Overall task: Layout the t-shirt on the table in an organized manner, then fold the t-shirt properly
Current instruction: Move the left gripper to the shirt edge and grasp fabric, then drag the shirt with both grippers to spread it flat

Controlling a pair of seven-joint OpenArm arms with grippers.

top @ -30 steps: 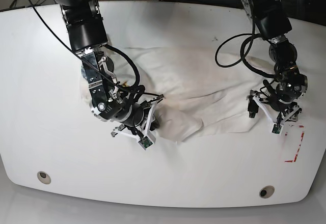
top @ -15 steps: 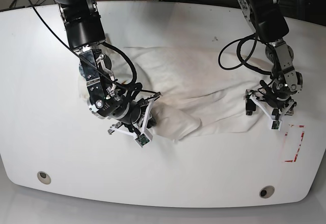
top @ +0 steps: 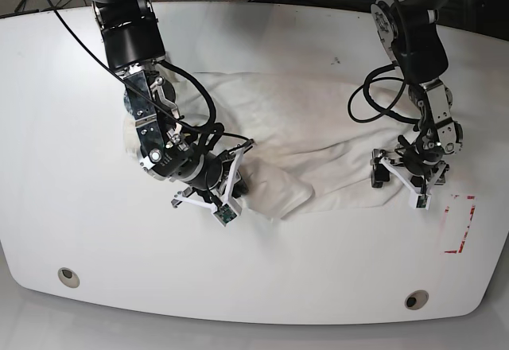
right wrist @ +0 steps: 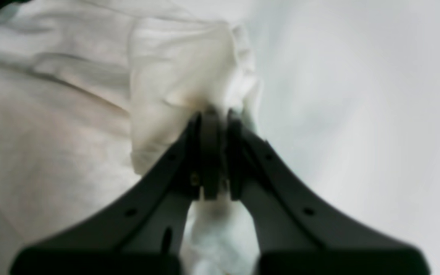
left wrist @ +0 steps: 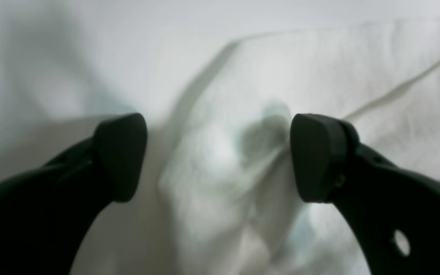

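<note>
1. The t-shirt point(top: 294, 139) lies rumpled across the middle of the desk point(top: 71, 207), bunched and creased, nowhere near flat. Spreading looks barely under way, and the folding is all to come.
2. The right hand point(right wrist: 214, 114) is pressed together, pinching a gathered wad of the shirt's edge, held well above the desk.
3. The left hand point(left wrist: 218, 156) hangs spread wide above the shirt's other end, its fingers astride a cloth ridge, gripping nothing, near the red tape point(top: 460, 224).
</note>
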